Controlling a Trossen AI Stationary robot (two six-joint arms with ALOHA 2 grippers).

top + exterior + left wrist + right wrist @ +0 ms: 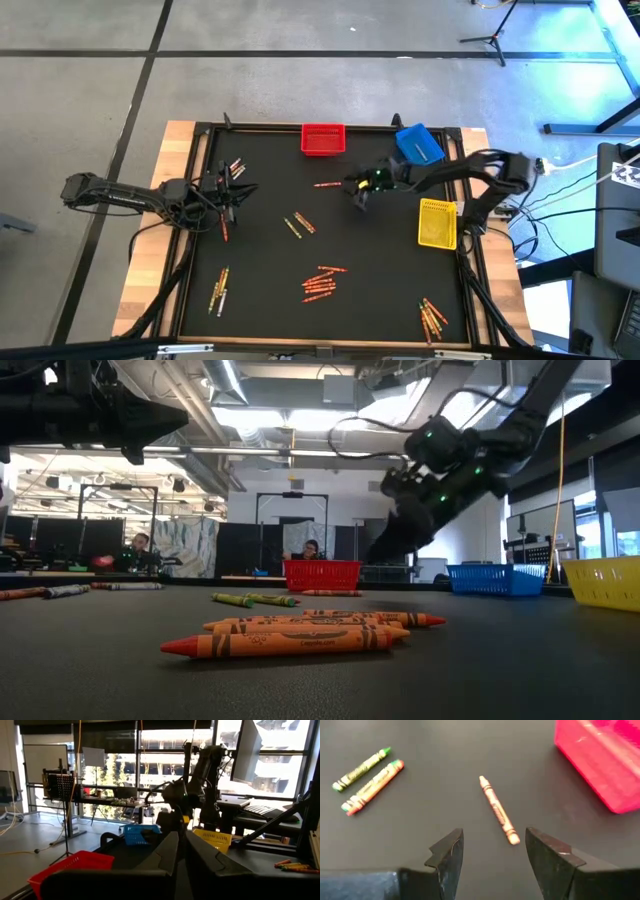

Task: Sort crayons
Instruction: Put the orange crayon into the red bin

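orange crayon [498, 810] ahead of right tool [492, 857]

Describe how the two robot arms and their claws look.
Both arms are dark, jointed and slim, with black cables running along them. The right arm shows small green lights near its wrist. Each ends in a two-fingered claw: the right claw has blocky black fingers with angled tips; the left claw looks the same.

Colours on the black table [270, 290]

Red bin [323, 139], blue bin [418, 144], yellow bin [437, 222]; an orange crayon [499, 810], two green-tipped crayons [367, 780].
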